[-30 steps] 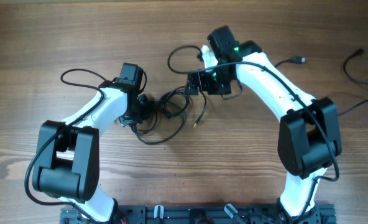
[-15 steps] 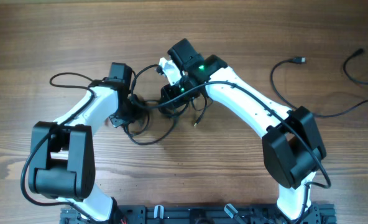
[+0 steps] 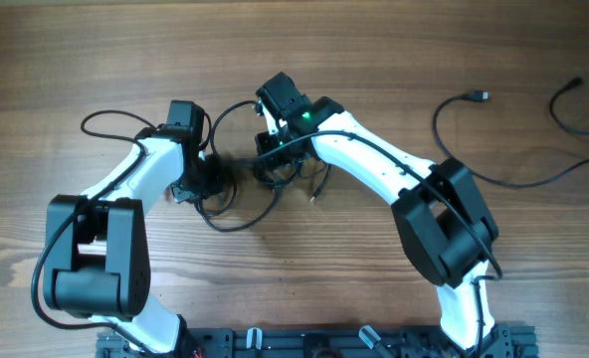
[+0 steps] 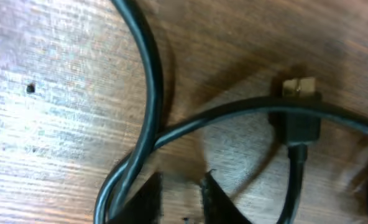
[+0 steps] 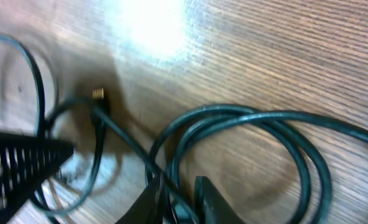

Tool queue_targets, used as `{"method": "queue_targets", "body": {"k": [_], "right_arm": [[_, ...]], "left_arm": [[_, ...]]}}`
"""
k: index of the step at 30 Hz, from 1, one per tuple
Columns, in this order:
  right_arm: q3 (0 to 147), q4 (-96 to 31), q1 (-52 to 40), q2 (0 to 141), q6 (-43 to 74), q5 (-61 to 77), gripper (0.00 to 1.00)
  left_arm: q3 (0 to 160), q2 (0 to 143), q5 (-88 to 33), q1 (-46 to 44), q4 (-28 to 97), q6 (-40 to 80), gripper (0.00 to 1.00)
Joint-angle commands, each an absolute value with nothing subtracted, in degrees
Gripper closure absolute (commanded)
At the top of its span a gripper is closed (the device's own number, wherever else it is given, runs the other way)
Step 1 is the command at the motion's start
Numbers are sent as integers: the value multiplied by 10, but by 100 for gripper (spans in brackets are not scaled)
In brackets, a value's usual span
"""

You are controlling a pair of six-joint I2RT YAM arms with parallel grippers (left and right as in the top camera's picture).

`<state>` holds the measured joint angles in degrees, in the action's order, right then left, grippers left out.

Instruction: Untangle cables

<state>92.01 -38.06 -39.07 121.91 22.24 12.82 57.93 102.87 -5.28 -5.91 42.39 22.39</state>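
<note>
The cables look light and limp; my right claw is over the tangle but clamps none yet; my left claw, I cannot tell.

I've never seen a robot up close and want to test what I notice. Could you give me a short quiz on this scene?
1. True or false: the left gripper and the right gripper are both at the tangled cables.
2. The loose plug on the right arm's side is: A) lying free on the table; B) held by a gripper; C) under the left arm.
3. Fill in: in the left wrist view, the plug has a ___-coloured metal tip.
Key: 1 true; 2 A; 3 gold.
</note>
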Motion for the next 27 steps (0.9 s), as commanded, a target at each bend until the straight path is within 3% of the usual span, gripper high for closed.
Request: {"method": "queue_targets", "body": {"k": [1, 25, 27], "right_arm": [[921, -367, -393, 1241, 314, 140, 81], [921, -361, -426, 1288, 377, 14, 80], [921, -364, -426, 1294, 383, 15, 77]], "left_arm": [[551, 1055, -42, -60, 434, 249, 83], [535, 1055, -21, -60, 420, 260, 79], [535, 1055, -20, -60, 421, 259, 79]]}}
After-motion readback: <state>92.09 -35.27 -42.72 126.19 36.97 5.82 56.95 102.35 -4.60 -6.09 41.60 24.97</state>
